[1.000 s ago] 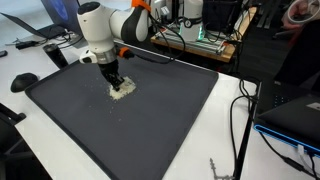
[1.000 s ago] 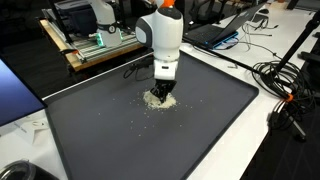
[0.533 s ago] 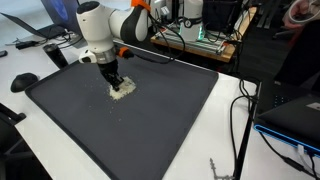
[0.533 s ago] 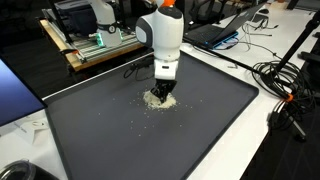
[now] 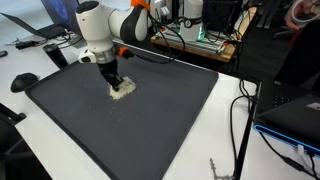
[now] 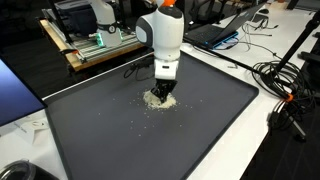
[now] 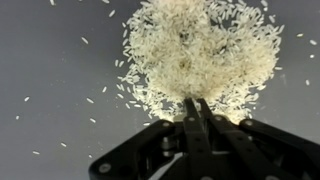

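The gripper (image 7: 196,103), jaws pressed together, rests its tips in a mostly gathered rice heap (image 7: 195,50) toward the far side of the dark mat (image 6: 200,120), with stray grains (image 7: 118,90) scattered left of it.

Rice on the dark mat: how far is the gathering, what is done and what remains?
Done: most rice sits in one pile on the mat. In hand: the shut end effector has its tips at the pile's edge. Left: stray grains lie scattered beside the pile, apart from it.
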Robot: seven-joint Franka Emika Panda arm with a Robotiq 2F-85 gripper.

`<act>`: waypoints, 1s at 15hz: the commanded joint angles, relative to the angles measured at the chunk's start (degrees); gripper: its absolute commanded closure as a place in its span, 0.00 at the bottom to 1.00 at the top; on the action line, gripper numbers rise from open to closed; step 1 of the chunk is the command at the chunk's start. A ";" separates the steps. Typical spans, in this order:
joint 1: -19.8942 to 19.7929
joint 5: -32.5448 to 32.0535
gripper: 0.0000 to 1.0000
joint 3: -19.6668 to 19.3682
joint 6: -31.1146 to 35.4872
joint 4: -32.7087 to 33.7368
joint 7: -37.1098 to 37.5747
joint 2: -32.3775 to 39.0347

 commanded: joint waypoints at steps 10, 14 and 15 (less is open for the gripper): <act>7.54 -2.89 0.06 -5.59 -15.73 3.88 11.87 -2.77; 13.82 -6.69 0.00 -8.84 -24.09 7.01 27.38 -3.35; 15.07 -7.28 0.00 -9.07 -26.18 8.00 30.72 -3.25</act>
